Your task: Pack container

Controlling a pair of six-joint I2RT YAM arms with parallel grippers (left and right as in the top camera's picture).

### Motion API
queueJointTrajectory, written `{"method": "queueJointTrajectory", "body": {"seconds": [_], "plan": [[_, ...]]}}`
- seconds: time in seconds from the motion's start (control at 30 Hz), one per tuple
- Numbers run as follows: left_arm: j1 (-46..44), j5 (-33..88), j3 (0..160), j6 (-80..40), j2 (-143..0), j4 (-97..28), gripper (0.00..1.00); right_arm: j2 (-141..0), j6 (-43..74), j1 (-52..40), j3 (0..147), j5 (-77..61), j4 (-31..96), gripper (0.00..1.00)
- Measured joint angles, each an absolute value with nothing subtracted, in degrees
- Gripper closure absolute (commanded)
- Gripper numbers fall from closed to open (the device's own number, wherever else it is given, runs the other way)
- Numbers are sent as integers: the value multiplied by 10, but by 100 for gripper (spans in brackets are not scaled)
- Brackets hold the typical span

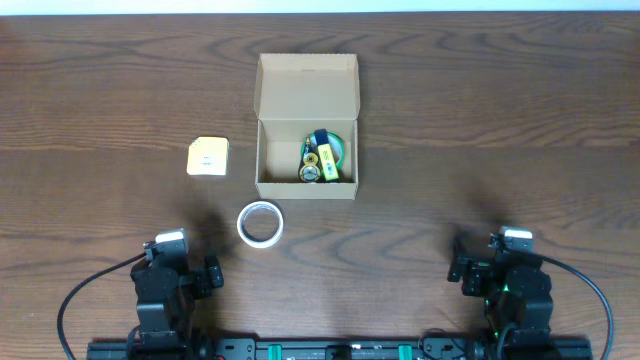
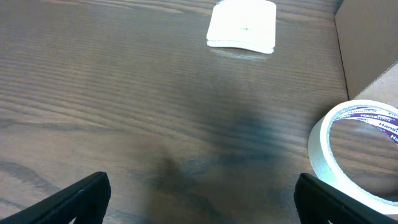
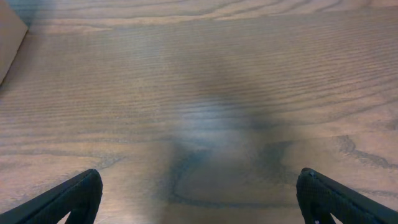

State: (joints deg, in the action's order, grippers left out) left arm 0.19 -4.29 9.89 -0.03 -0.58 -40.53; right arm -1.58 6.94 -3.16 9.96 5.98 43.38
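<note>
Left arm and right arm are black, each capped white. Black cables loop outward from the rail, which is dotted with green. Left gripper and right gripper show black wedge fingers.

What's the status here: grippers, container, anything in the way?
Left gripper open, empty; right gripper open, empty. Container open, flap back, items in its right half. Tape roll just in front of container, left arm's side; yellow pad left of container.

Yellow pad, white tape roll, wooden table
</note>
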Motion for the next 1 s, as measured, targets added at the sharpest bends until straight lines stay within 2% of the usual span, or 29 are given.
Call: {"method": "queueJointTrajectory", "body": {"seconds": [0.57,0.7,1.0], "plan": [[2,-5,98,-9,-19,-360,5,-16,69,-32,100,60,433,1],[2,5,137,-22,-117,-354,5,-15,69,-32,99,59,432,1],[2,13,404,-31,-430,-339,5,-14,69,-31,99,59,431,1]]}}
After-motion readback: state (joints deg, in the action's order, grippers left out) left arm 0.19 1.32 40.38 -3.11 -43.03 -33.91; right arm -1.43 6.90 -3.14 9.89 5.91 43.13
